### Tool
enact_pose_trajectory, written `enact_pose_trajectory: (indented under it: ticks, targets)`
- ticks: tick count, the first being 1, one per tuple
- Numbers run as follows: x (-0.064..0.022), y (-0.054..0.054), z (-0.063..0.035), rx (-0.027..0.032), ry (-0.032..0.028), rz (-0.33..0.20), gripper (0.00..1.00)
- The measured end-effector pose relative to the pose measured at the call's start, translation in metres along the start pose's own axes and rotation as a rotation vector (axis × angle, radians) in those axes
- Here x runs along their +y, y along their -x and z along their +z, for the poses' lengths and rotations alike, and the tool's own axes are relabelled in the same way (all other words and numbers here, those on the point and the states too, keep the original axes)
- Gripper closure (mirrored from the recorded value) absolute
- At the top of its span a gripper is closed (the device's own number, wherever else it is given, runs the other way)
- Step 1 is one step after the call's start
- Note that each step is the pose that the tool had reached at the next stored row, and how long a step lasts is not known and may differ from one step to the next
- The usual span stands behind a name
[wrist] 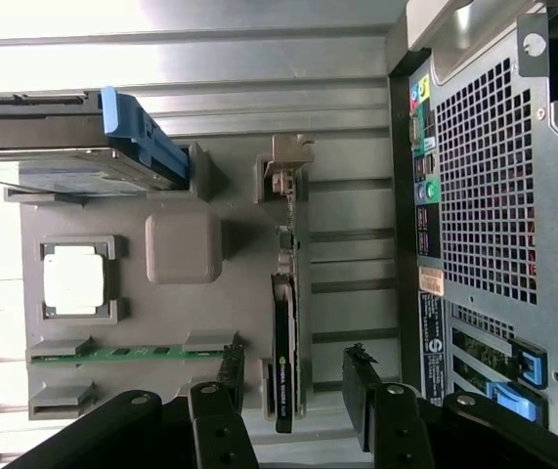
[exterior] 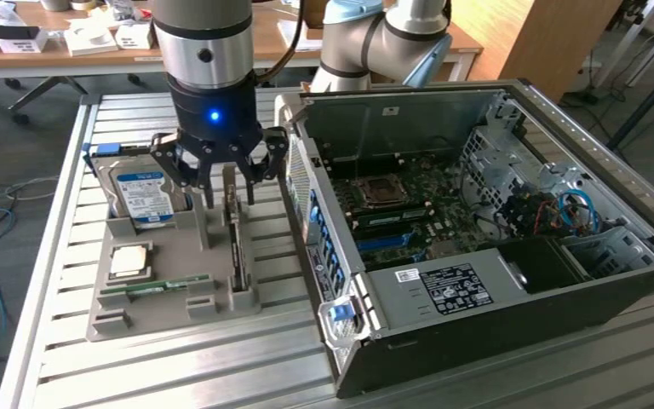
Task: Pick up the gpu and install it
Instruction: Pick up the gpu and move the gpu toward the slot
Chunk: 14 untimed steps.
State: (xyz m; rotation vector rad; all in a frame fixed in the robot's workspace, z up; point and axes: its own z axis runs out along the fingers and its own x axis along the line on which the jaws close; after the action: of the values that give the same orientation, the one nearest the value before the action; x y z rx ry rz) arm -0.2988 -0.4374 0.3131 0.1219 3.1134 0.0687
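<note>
Jaws spread wide above the gpu; card not gripped.

My gripper [exterior: 222,189] hung open over the grey holder [exterior: 174,256], where the gpu [exterior: 236,247] stood on edge in its slot, just beside the open computer case [exterior: 509,281]. The card lay straight below me. Its long axis ran along the case's back panel, metal bracket at the end nearer the hard drive [exterior: 146,194]. From the wrist, my fingers [wrist: 359,391] sat on either side of the card's thin edge [wrist: 285,332], across its thickness and clear of both faces. I judged the line-up good for a pinch across the card.
</note>
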Motion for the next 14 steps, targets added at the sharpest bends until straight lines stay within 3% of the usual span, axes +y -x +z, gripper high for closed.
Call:
enact_pose_trajectory:
  ticks: [14]
  targets:
    - [-0.0001,-0.0001,0.0024,0.0000,-0.0002,0.000,0.47]
